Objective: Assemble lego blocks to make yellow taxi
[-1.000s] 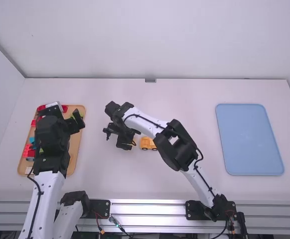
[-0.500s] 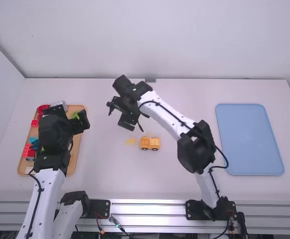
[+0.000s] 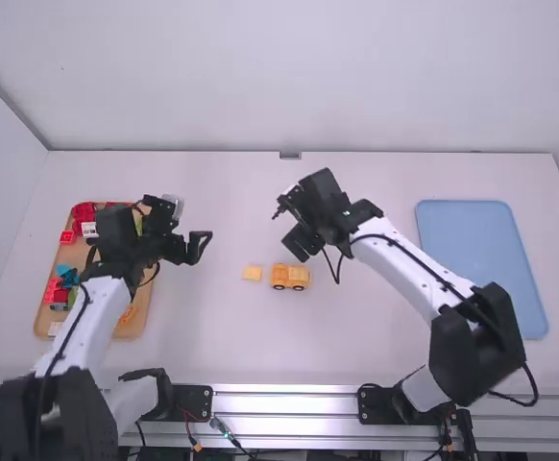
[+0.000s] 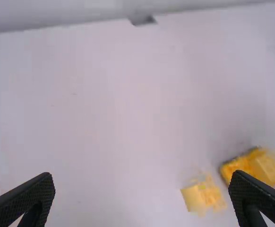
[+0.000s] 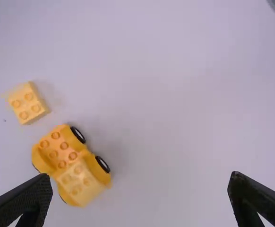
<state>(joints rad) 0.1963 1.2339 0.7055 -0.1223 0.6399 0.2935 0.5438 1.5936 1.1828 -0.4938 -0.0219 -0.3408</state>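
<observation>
Yellow taxi (image 3: 290,277) sits upright on its wheels on the smooth, matte white surface (image 3: 241,346), a chunky plastic build with softly rounded corners. Just beside it on the left, yet apart from it, lies a loose yellow block (image 3: 252,274). From close by, the right wrist view brings out the shapes: a squarish loose block with four round, ringed studs in two rows, and a deeper orange-yellow taxi body with studs across one end. A paler yellow box-shaped piece with studs of its own is seated on the taxi's other end — the one farther from the loose block — and black wheels (image 5: 103,164) with pale rims stand along the side. Up and to the left of the taxi in the high view is the left gripper (image 3: 183,232), its jaws released and spread wide; its own wrist view catches the taxi and the loose block as blurry yellow shapes, partly past one jaw. Near the taxi, just beyond it in the high view, is the right gripper (image 3: 292,229), whose jaws are likewise released, well parted. Around the taxi, the high view takes in more: well to the left, a tan tray (image 3: 132,327) with rounded corners holds red bricks (image 3: 53,289), teal bricks (image 3: 67,276) and green pieces — and well to the right lies a flat, light blue tray (image 3: 457,226), a rounded rectangle.
</observation>
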